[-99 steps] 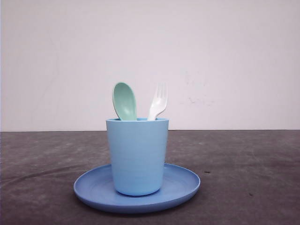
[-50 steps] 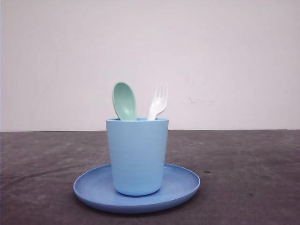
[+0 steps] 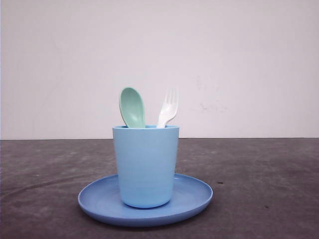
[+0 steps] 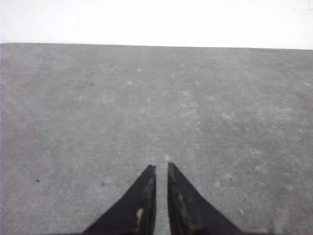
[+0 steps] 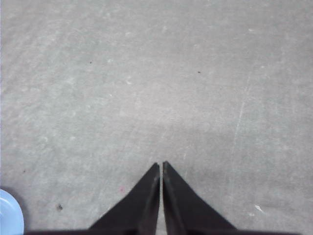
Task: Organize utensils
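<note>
Nothing on my table has shifted against the earlier front pictures: the dark grey surface, the plate, the cup and both utensils sit exactly where they were a second ago. Round and blue, the plate lies near the front middle of the table, and its near rim runs close to the lower edge of the front view. A sliver of that blue rim also shows at the corner of my right wrist view, cut off by the edge. Upright on the plate's centre stands the light blue cup, and its wall hides the handles of both utensils, so I cannot tell how they rest inside.

Above the rim on the left rises the spoon, pale mint-green, its oval bowl leaning slightly left. Just beside it, to the right, the fork stands apart from the spoon, small and white, its four tines up and tilted a little right.

My left gripper hangs over bare table with its dark fingertips together, a thin slit between them, gripping nothing. My right gripper is likewise pressed together over bare table, empty.
</note>
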`<state>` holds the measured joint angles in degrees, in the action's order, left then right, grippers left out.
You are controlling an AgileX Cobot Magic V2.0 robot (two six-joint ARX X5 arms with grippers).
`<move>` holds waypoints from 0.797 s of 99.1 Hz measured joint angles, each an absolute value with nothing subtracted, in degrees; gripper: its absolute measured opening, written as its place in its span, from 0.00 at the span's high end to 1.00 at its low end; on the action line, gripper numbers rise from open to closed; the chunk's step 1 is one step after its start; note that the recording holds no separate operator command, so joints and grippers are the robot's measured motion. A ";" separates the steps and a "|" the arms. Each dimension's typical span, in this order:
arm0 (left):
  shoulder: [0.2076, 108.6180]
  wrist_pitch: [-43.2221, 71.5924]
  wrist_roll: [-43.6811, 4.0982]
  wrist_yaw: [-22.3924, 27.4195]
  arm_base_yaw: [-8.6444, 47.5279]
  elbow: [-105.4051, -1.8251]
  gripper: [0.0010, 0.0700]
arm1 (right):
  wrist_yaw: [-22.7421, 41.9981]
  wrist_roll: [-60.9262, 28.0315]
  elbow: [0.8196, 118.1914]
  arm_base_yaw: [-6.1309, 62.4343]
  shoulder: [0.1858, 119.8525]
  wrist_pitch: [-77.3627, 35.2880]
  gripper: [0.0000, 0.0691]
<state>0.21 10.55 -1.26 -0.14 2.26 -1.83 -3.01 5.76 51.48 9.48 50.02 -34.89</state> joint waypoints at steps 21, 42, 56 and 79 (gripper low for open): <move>0.21 10.55 -1.23 -0.14 2.26 -1.83 0.99 | -2.98 5.76 51.48 9.45 50.02 -34.89 0.99; 0.21 10.55 -1.23 -0.14 2.26 -1.83 0.99 | -2.98 5.76 51.48 9.45 50.02 -34.89 0.99; 0.21 10.55 -1.23 -0.14 2.26 -1.83 0.99 | -2.98 5.76 51.48 9.45 50.02 -34.89 0.99; 0.21 10.55 -1.23 -0.14 2.26 -1.83 0.99 | 1.30 1.78 46.94 8.32 43.81 -28.34 0.99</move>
